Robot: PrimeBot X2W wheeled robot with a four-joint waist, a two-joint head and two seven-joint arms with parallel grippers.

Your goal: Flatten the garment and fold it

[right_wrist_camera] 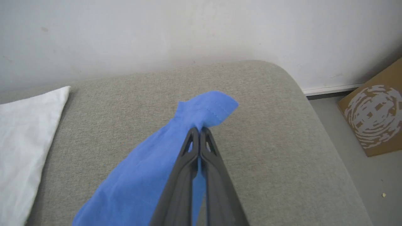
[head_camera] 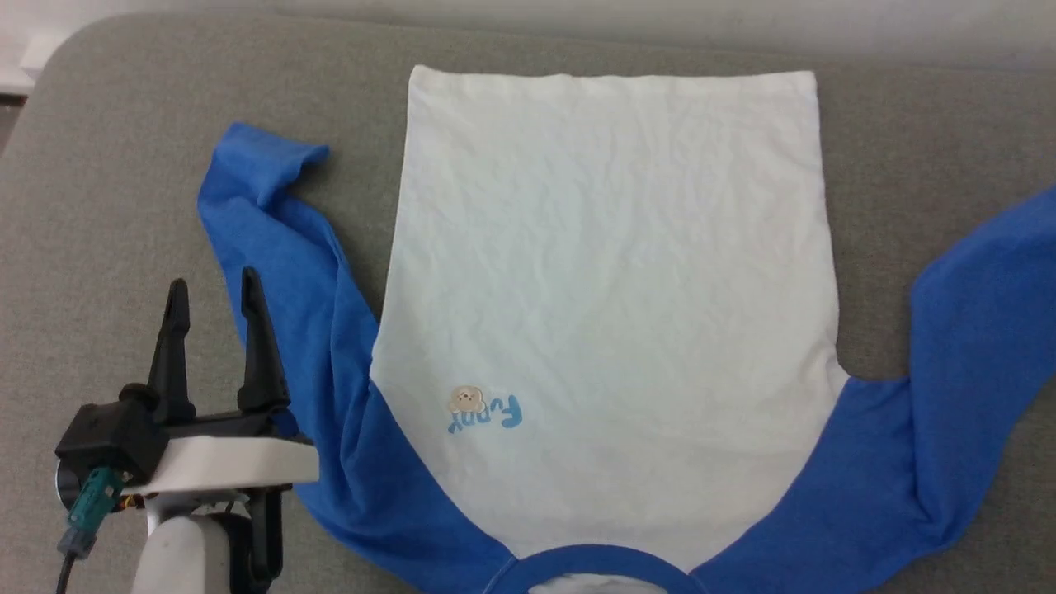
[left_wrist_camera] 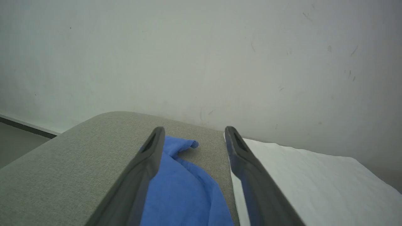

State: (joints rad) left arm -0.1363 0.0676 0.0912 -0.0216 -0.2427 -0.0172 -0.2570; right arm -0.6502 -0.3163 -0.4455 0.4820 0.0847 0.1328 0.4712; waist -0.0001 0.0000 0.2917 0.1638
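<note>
Right claw (right_wrist_camera: 199,130) is pinching the blue sleeve (right_wrist_camera: 176,147) just below its cuff (right_wrist_camera: 207,106), fingers pressed together on the cloth, while the left claw (head_camera: 214,280) is standing spread wide at the lower left of the head view, holding nothing, over the edge of the other sleeve (head_camera: 272,239). The shirt (head_camera: 610,264) is lying chest-up on the grey padded worktop (head_camera: 99,165), hem toward the top of the frame and collar (head_camera: 590,561) at the bottom edge. Its white body is lying nearly flat, while the sleeve at frame left is lying bunched alongside it. Being thin and limp, the cloth is likely going to sag, drag and crease rather than hold shape, so cuffs, shoulder seams and hem corners are looking like the surest places to pinch. In the right wrist view the worktop's rounded corner is curving away at the upper right, beyond the held cuff, with floor (right_wrist_camera: 361,175) and a cardboard box (right_wrist_camera: 373,116) past it, so the open room is lying inward, over the bare grey strip toward the white body.
</note>
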